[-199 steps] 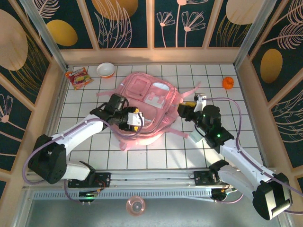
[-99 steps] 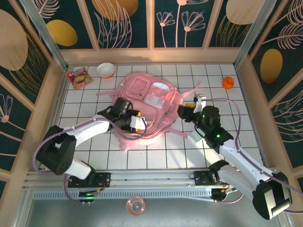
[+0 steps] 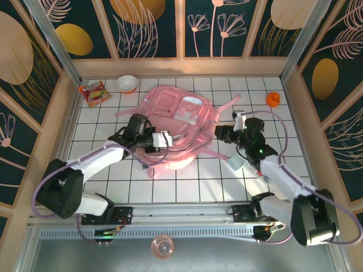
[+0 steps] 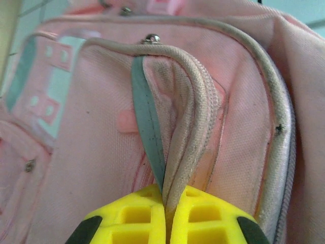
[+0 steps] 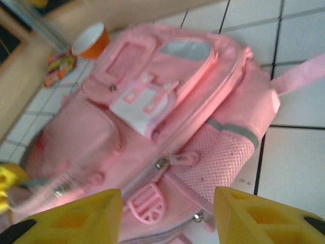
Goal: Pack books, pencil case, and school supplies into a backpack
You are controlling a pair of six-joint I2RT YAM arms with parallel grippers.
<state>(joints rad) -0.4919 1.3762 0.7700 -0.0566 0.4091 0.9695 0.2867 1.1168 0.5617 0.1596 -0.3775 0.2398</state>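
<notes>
pink backpack [image 3: 181,113] on tiled worktop [image 3: 187,181]
left fingers [image 4: 134,223] clenched on its zipper edge; right fingers [image 5: 76,218] parted beside it.

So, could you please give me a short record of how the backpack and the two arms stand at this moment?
main item: pink backpack lying flat mid-table, front pockets up
left arm: left pincer shut on the backpack's pale zip edge, a grey-green strip pinched with it
right arm: right pincer open, empty, beside the backpack's right side
far left corner: snack packet, bowl
far right: small orange object
</notes>
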